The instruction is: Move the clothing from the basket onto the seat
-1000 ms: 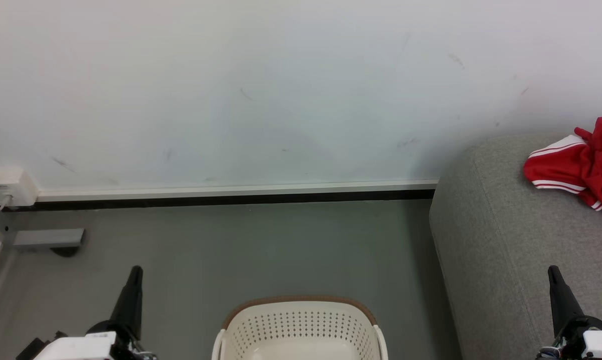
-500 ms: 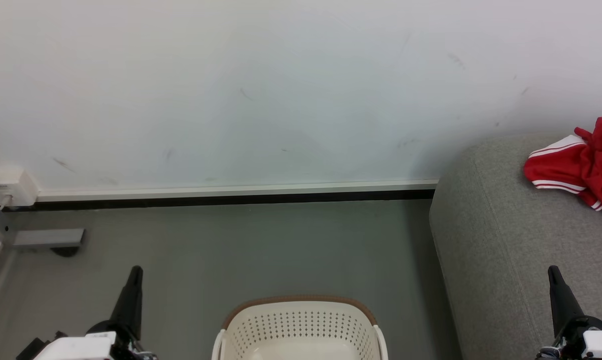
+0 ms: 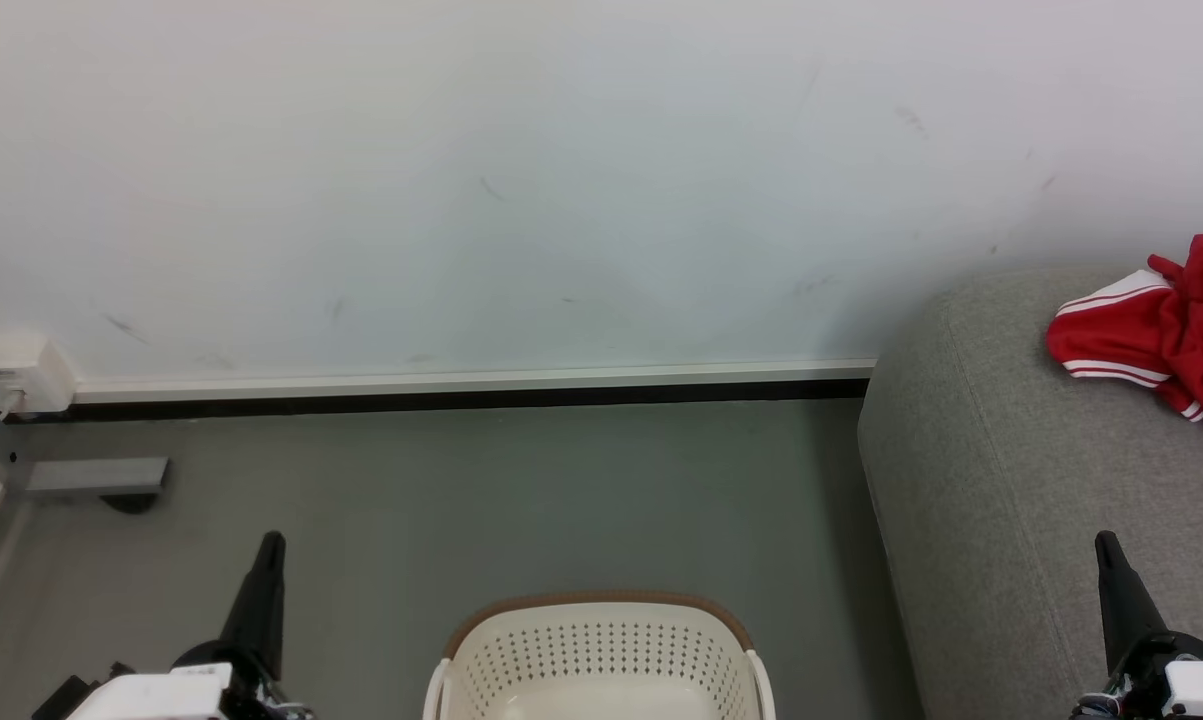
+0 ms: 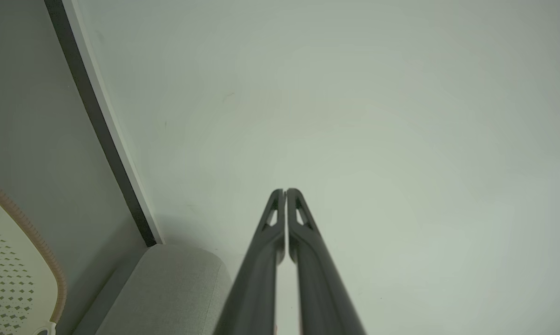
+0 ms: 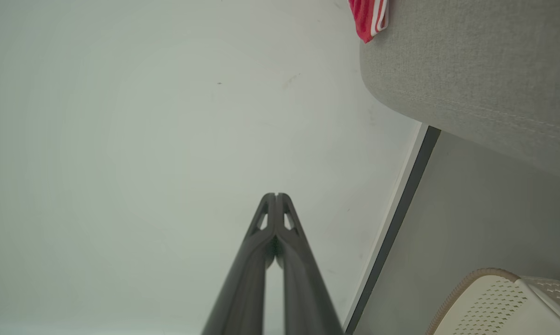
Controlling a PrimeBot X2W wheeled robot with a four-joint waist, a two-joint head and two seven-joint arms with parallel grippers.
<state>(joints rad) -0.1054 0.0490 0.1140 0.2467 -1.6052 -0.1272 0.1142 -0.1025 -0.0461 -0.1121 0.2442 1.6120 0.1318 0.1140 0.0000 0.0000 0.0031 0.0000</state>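
Red clothing point(image 3: 1166, 330) with white stripe trim lies bunched on the grey seat point(image 3: 1001, 480) at the right edge; a corner of that clothing point(image 5: 368, 16) hangs over the seat point(image 5: 475, 74) in the right wrist view. The cream basket point(image 3: 601, 655) with a brown rim stands on the floor at bottom centre, and the part of its inside that I can see is bare. My left gripper point(image 3: 273, 542) is shut and points level at the wall, left of the basket. My right gripper point(image 3: 1104, 542) is shut over the seat's front. Both hold nothing, with fingertips together point(image 4: 285, 191) point(image 5: 276, 195).
A white wall with a dark baseboard point(image 3: 461, 398) runs behind the grey floor. A white outlet box point(image 3: 16, 372) and a grey block point(image 3: 96, 478) sit at the far left. The basket rim point(image 4: 42, 251) and the seat's end point(image 4: 168, 288) show in the left wrist view.
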